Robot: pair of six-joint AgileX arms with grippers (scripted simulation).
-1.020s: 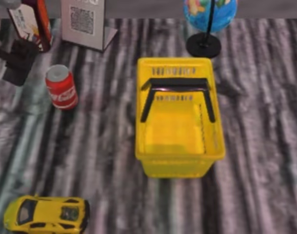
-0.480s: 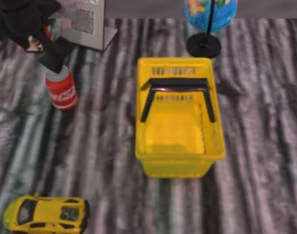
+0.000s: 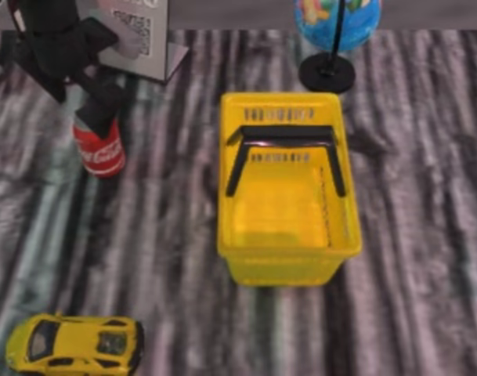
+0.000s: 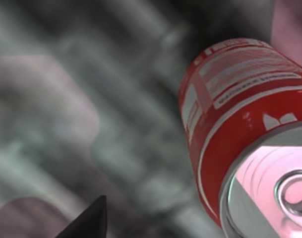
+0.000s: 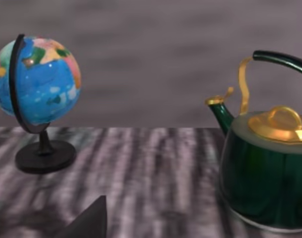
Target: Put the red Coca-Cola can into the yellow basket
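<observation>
Left gripper point(image 3: 103, 100) now directly over the red Coca-Cola can point(image 3: 99, 149), dark body covering the can's silver top from above; half a second ago only at the can's far edge, a second ago off to the can's left. Fingers: impossible to tell whether open or closed (only one dark tip at the edge of the left wrist view, beside the can point(image 4: 240, 124)). Can upright on the striped surface point(image 3: 168, 258), same spot as in both earlier frames, well to the left of the yellow basket point(image 3: 288, 258). Basket unmoved, black handles folded across its far half. Beyond the can: a QR-code card point(image 3: 140, 39), partly behind the arm. Globe point(image 3: 336, 23) on its black stand just beyond the basket's far right corner; green kettle point(image 5: 265, 168) near the globe in the right wrist view. Yellow toy car point(image 3: 75, 343) well nearer than the can. Right gripper outside the top view.
</observation>
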